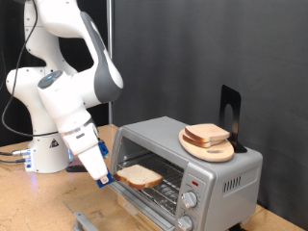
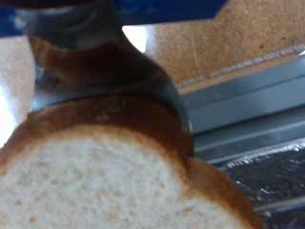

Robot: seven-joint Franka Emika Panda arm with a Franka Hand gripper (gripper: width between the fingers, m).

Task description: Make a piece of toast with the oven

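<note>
The oven [image 1: 219, 173] stands on the wooden table at the exterior view's right, with its door [image 1: 135, 197] folded down and its wire rack [image 1: 169, 181] showing. My gripper [image 1: 109, 177] is at the oven's open mouth, shut on a metal utensil at the edge of the piece of toast [image 1: 142, 176]. The pale slice lies flat and reaches in over the rack. In the wrist view the toast [image 2: 105, 181] fills the lower part, and the shiny metal utensil lies across its crust. Beyond the slice runs the grey edge of the oven door [image 2: 253, 95].
A round wooden plate [image 1: 208, 147] with two stacked bread slices [image 1: 206, 134] rests on the oven's roof, beside a black upright stand [image 1: 231, 114]. Two knobs [image 1: 190, 200] sit on the oven's front panel. The robot base [image 1: 43, 154] stands at the exterior view's left.
</note>
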